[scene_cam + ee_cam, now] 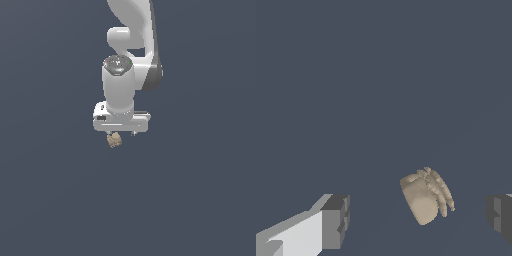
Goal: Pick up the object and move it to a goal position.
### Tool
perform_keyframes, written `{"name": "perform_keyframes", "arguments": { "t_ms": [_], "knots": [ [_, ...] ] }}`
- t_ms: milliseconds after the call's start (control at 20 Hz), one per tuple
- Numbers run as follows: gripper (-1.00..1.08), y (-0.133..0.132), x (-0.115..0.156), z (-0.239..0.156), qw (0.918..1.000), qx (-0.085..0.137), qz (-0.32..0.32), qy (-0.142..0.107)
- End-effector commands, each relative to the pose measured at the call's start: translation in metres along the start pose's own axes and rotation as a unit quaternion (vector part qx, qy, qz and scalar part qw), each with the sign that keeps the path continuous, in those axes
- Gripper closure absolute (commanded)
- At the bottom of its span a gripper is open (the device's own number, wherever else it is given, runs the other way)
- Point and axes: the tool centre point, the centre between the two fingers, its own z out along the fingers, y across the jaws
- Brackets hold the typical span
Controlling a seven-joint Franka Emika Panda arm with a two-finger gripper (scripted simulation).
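We hold gripper [418, 220] wide open, empty; object [426, 196] between fingers, nearer right-hand pad, apart from both.

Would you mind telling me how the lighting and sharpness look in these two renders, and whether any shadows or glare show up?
Exterior view: flat, even light, soft shading on the white arm, no glare; the object below the gripper is small and its detail is hard to read; no cast shadow is visible on the grey ground. Wrist view: the object is sharper, its ridges shaded, between the open fingers; again no shadow or blur.
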Motion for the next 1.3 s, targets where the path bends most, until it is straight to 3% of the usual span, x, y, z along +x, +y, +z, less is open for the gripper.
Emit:
{"name": "perform_keyframes", "arguments": {
  "t_ms": [0,550,1250],
  "knots": [
    [-0.92,0.0,0.0,0.0,1.0,0.0,0.0,0.0],
    [-0.92,-0.001,0.004,-0.013,0.9999,0.011,-0.005,0.007],
    [-0.92,0.013,-0.009,0.013,0.998,0.007,-0.062,0.006]
  ]
}}
